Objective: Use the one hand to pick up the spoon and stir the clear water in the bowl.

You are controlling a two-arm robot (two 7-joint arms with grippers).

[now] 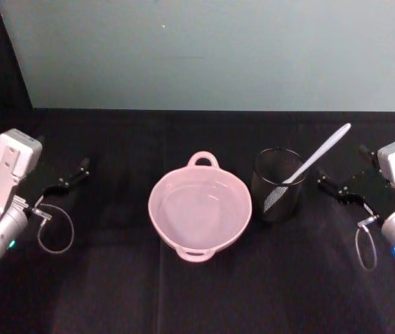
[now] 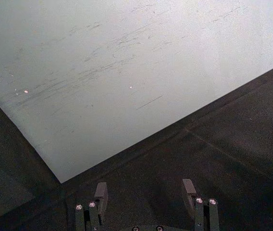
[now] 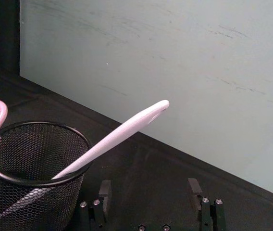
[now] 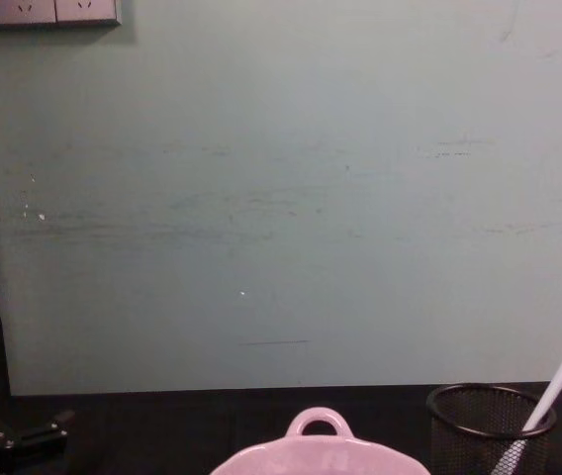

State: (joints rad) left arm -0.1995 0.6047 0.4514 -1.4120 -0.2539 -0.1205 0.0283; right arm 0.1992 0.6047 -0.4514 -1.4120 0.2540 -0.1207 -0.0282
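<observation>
The pale pink bowl (image 1: 154, 209) with clear water sits mid-table, its loop handle (image 4: 316, 424) toward the wall. Right of it, the white spoon (image 1: 320, 153) stands blade-down in a black wire-mesh cup (image 1: 265, 182), its handle leaning up and right. From the right wrist, the spoon (image 3: 119, 136) rises out of the cup (image 3: 16, 192) ahead of the open, empty right gripper (image 3: 149, 189). That right gripper (image 1: 338, 186) hovers just right of the cup. My left gripper (image 1: 72, 178) rests far left of the bowl, open (image 2: 145, 192) and empty.
A black cloth covers the table up to a pale green wall (image 1: 211, 56). Cable loops (image 1: 55, 229) (image 1: 366, 247) hang from the left wrist and the right wrist. Open cloth lies in front of the bowl.
</observation>
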